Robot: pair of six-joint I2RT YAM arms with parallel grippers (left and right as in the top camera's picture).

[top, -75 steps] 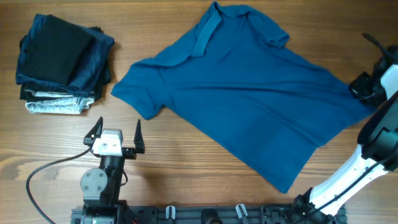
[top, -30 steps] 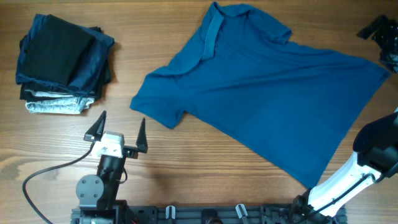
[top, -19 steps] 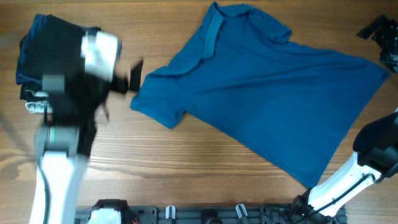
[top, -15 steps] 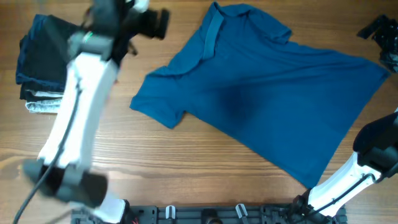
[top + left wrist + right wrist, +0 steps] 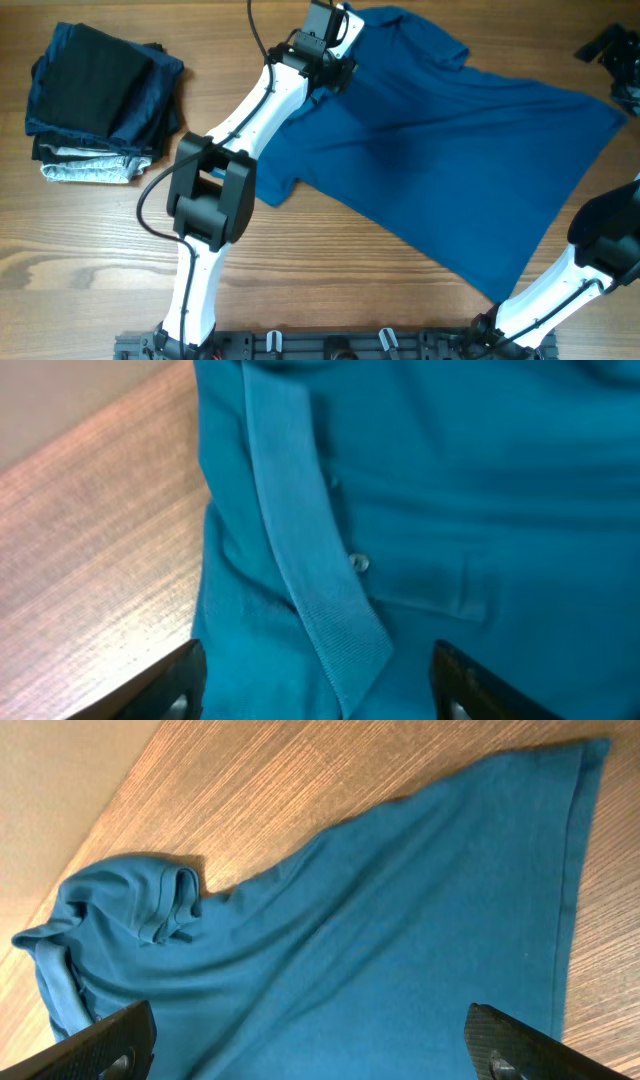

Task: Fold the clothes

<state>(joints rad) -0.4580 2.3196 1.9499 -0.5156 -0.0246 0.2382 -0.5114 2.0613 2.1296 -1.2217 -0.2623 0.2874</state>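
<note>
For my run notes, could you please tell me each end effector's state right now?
Left end effector: open above the shirt, empty.
Right end effector: open, empty.

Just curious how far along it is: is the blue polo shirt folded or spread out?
Spread out. The polo shirt lies flat across the table, nothing folded over.

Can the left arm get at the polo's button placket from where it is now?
Probably yes: the left end effector hangs right above the placket, open, with nothing lying over it.
</note>
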